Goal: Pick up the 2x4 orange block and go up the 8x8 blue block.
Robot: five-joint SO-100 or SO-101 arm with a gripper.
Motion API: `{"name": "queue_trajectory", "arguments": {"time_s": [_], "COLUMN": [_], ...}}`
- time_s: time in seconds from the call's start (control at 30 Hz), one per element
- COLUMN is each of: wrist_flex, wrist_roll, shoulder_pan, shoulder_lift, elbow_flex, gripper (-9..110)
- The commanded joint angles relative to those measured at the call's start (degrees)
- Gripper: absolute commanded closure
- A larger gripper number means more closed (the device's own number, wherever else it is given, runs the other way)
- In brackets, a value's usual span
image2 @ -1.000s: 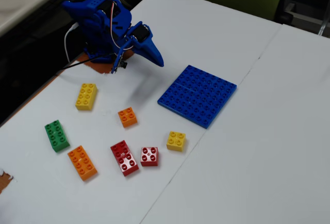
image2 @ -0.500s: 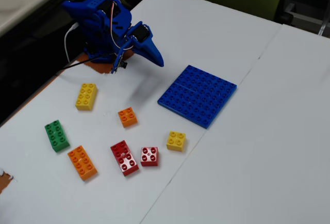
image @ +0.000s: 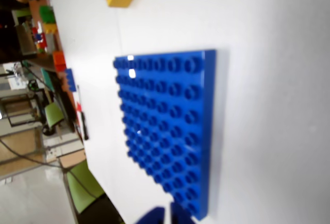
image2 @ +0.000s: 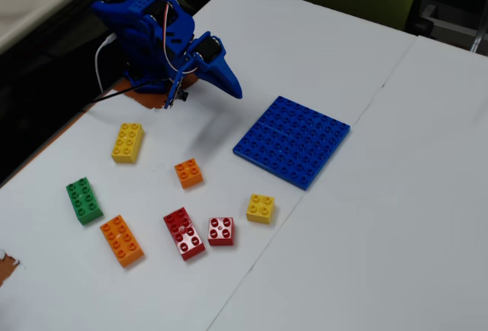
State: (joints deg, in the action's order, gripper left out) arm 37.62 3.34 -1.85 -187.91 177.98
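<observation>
1. The white counter (image2: pixel 396 194) carries everything; a seam runs across it in the fixed view.
2. The blue arm (image2: pixel 156 33) sits folded at the counter's far left corner in the fixed view.
3. The 8x8 blue block (image2: pixel 293 140) lies flat right of the arm; in the wrist view it fills the middle (image: pixel 167 131).
4. The jaws (image2: pixel 232 87) point down towards the counter, above it and left of the blue plate. They hold nothing, and they look closed to a narrow tip; only their blue tips (image: pixel 167 216) show at the bottom edge of the wrist view.
5. The 2x4 orange block (image2: pixel 122 240) lies on the counter at the lower left of the fixed view, well apart from the jaws, just beside the green brick (image2: pixel 84 199).
6. A red 2x4 brick (image2: pixel 184 232) and a yellow 2x4 brick (image2: pixel 127 142) lie nearby.
7. Small square bricks: orange (image2: pixel 188 172), red (image2: pixel 221 230), yellow (image2: pixel 261 208).
</observation>
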Motion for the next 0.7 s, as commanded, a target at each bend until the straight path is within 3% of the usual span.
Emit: {"name": "queue_trajectory", "arguments": {"time_s": [0.0,0.37,0.67], "wrist_flex": [0.1,0.2,8.1], "wrist_roll": [-0.3,1.7,2.4], "shoulder_pan": [0.5,-2.3,-7.5], "shoulder_lift": [-2.4,1.7,16.3], "elbow_flex": [2.4,0.1,-19.1], "gripper": [101,98,97]}}
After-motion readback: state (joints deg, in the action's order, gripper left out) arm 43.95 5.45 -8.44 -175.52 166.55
